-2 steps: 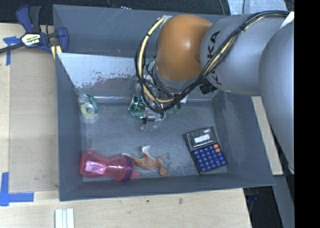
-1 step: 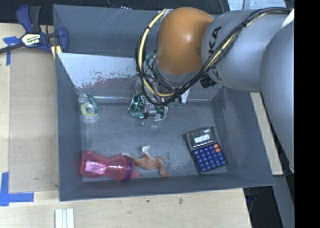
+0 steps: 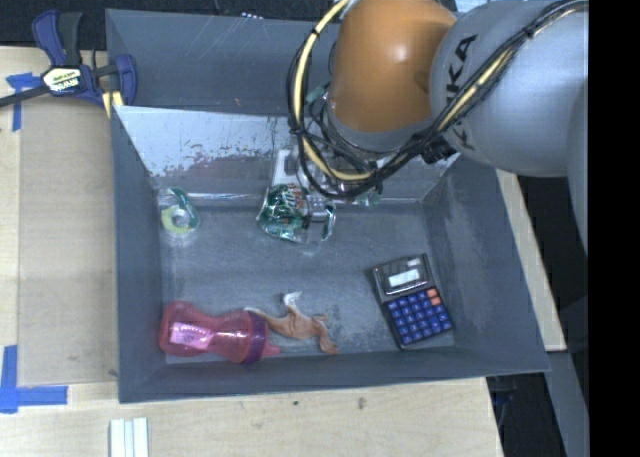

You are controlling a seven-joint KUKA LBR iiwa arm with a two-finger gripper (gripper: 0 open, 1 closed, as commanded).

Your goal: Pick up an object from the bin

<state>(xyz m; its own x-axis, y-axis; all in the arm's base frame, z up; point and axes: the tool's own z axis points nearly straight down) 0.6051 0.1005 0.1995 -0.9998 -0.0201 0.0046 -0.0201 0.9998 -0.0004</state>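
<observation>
My gripper [image 3: 318, 213] hangs below the orange dome over the back middle of the bin. A crumpled green and clear thing [image 3: 280, 213] with small coloured bits sits right against the gripper's lower left side; whether it is held cannot be told. A dark calculator [image 3: 412, 302] with blue keys lies to the front right of the gripper, well apart from it.
A small clear-green ring-shaped thing [image 3: 180, 217] lies at the left. Along the front wall lie a pink bottle [image 3: 208, 333] on its side and a brown-orange toy figure [image 3: 300, 325] touching its cap end. The arm covers the bin's back right corner.
</observation>
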